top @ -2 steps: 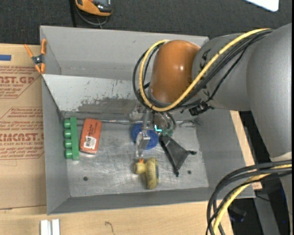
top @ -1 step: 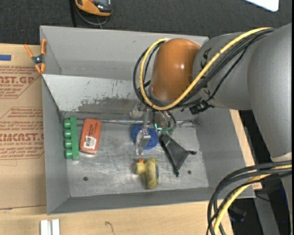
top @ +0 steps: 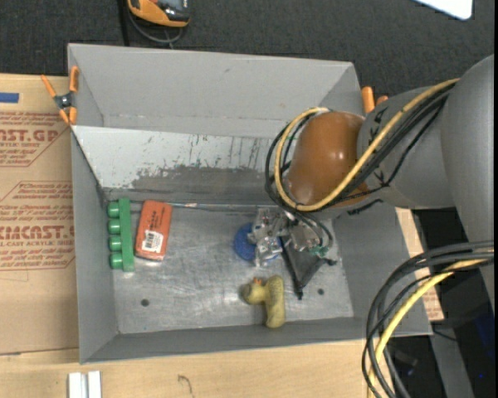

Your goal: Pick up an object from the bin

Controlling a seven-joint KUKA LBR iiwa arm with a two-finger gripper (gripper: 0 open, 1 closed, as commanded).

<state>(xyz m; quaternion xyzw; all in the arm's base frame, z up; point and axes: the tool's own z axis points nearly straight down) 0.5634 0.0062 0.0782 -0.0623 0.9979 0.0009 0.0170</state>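
One pincer (top: 275, 240) beside blue piece (top: 244, 245), yellow duck (top: 268, 298) near

Dark speckled floor (top: 257, 15) lies past the bin's (top: 207, 89) far rim — an orange-and-black device (top: 159, 0) rests on it. Pale wood (top: 257, 367) runs along the near rim.
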